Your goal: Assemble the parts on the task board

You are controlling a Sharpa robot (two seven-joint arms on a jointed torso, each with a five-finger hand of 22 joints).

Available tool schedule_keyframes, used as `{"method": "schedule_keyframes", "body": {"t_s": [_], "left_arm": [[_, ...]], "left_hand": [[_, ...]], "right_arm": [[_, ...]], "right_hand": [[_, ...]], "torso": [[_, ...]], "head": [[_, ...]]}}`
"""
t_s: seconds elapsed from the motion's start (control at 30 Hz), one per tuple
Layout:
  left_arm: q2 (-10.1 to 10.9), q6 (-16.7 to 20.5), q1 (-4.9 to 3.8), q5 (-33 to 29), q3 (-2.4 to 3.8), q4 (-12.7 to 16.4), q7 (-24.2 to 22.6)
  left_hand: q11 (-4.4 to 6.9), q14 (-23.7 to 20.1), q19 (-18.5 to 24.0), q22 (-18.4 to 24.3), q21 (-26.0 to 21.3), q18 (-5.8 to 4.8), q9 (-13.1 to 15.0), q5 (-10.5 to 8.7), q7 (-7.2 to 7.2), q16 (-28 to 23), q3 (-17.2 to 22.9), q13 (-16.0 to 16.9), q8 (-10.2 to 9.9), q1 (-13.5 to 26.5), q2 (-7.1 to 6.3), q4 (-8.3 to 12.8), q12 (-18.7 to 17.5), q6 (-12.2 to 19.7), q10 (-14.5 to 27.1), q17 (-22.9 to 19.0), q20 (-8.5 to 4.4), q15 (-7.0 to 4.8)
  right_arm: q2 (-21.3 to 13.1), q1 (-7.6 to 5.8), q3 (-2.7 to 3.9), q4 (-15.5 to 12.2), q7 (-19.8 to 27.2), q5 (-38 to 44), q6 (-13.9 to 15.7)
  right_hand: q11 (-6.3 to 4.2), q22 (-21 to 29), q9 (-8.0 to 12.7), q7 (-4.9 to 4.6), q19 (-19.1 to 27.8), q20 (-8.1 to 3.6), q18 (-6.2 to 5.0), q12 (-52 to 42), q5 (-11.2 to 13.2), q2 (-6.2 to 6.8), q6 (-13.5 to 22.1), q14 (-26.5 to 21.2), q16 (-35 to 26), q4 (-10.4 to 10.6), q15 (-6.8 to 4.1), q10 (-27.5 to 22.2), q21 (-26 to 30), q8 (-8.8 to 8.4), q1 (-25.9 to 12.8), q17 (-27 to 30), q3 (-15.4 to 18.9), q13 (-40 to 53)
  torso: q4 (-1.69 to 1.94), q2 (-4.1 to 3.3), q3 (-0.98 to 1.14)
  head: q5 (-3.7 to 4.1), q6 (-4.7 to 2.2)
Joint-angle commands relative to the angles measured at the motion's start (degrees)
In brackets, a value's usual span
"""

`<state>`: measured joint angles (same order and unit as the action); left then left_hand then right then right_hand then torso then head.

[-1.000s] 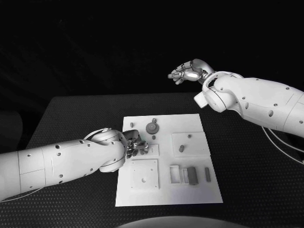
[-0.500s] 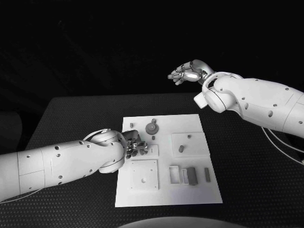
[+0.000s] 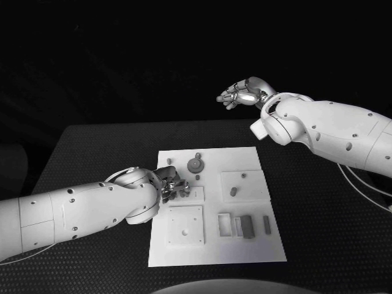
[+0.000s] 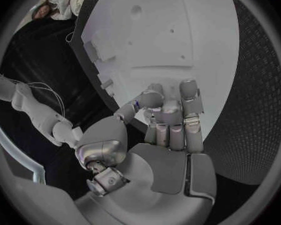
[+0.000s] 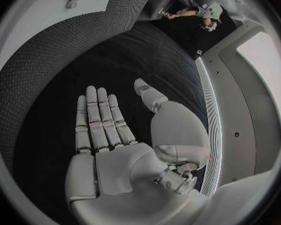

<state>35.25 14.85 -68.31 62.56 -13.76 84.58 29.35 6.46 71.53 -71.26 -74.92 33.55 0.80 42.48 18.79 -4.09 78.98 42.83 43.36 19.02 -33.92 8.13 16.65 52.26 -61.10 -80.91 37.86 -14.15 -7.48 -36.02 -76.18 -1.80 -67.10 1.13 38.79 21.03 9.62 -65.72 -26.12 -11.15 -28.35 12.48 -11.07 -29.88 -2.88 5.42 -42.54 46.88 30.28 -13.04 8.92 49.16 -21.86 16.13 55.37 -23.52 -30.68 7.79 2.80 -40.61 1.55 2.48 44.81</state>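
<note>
Centrally, the task board lies flat on the black table, carrying small grey parts in its recesses. At its left edge, the left hand is low over the board, fingers curled onto a small part; whether it is gripped cannot be told. Well apart, the right hand is raised beyond the table, fingers extended, holding nothing.
</note>
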Motion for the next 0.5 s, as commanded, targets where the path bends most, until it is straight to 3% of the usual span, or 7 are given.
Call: {"method": "schedule_keyframes", "body": {"t_s": [0.03,0.5], "left_arm": [[-0.17,1.76,0.01,-0.59,0.01,0.04,-1.31],[-0.60,-0.87,0.03,0.56,0.00,-0.07,-0.04]], "left_hand": [[0.76,-2.69,-1.04,-0.96,-0.13,0.19,0.02,0.22,5.02,0.38,0.38,-0.10,0.37,-1.53,1.12,0.01,0.35,-11.17,0.64,-0.15,-1.09,-2.72],[0.73,-2.76,-0.98,-0.95,-0.23,0.17,-0.01,-0.19,4.98,0.42,0.46,-0.24,0.32,-1.74,1.32,-0.03,0.44,-11.11,0.76,-0.41,-1.09,-2.75]], "right_arm": [[0.01,0.03,0.00,-0.11,0.34,-0.05,-0.74],[0.05,0.04,0.00,-0.09,0.29,-0.18,-0.82]], "right_hand": [[-0.02,-0.12,0.06,-1.56,0.13,-0.08,1.13,0.19,0.02,0.19,-0.22,-0.22,-0.31,0.33,0.42,0.52,0.42,0.32,-0.55,-0.10,0.13,-0.12],[-0.02,-0.20,0.11,-1.56,0.24,-0.08,1.17,0.18,0.02,0.22,-0.22,-0.32,-0.47,0.36,0.47,0.54,0.53,0.34,-0.51,-0.21,0.13,-0.23]], "torso": [[0.04,0.02,0.01],[0.03,0.00,0.04]], "head": [[0.00,0.05],[-0.10,0.18]]}}
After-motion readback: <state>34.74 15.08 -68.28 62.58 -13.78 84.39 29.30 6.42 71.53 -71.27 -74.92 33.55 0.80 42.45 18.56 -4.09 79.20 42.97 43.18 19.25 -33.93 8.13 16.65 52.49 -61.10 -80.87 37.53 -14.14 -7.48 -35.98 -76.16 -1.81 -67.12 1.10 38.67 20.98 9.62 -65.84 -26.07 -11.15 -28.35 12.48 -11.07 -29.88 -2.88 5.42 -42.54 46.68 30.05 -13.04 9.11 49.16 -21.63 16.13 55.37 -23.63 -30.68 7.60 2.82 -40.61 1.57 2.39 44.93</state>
